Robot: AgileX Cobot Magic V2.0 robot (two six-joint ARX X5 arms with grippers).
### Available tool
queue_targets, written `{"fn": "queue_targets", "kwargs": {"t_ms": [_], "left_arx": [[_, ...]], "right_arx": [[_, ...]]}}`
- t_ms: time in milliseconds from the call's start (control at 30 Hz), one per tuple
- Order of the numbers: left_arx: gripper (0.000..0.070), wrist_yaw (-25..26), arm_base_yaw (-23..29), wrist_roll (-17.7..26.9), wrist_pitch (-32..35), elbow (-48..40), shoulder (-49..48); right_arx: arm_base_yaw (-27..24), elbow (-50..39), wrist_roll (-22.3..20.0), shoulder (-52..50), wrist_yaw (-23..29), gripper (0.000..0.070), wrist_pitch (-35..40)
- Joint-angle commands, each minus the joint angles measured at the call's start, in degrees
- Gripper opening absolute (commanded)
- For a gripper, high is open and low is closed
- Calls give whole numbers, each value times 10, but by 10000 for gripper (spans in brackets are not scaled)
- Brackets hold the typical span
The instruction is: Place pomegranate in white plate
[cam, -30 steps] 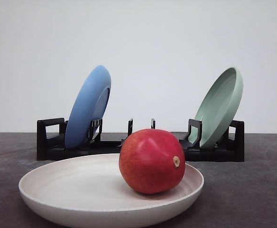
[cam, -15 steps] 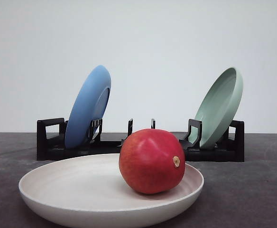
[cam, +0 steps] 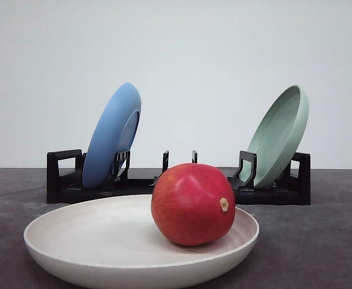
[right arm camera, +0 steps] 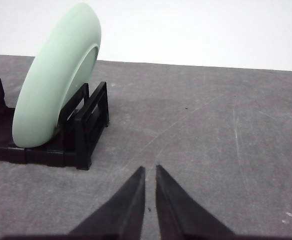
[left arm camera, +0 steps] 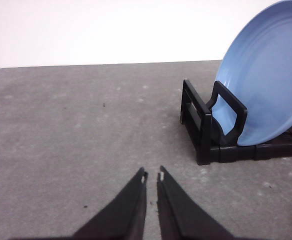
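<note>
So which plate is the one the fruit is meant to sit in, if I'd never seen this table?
Start from the black rack across the back of the grey table, where a blue plate and a pale green plate lean on edge. In front of it lies the white plate. It alone lies flat, cream-coloured, with the red pomegranate resting in it.

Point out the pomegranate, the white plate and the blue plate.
pomegranate (cam: 191, 203), front view, middle of its red skin.
white plate (cam: 91, 232), front view, bare inner surface beside the fruit.
blue plate (cam: 111, 137), front view, middle of its back, leaning in the rack.
</note>
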Motion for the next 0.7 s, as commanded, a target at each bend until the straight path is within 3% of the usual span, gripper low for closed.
{"fn": "queue_targets", "kwargs": {"t_ms": [0, 667], "left_arx": [[23, -1, 0, 2, 4, -5, -1], [23, -1, 0, 2, 4, -5, -1]], "right_arx": [[0, -2, 8, -1, 0, 34, 7], [0, -2, 8, -1, 0, 34, 7]]}}
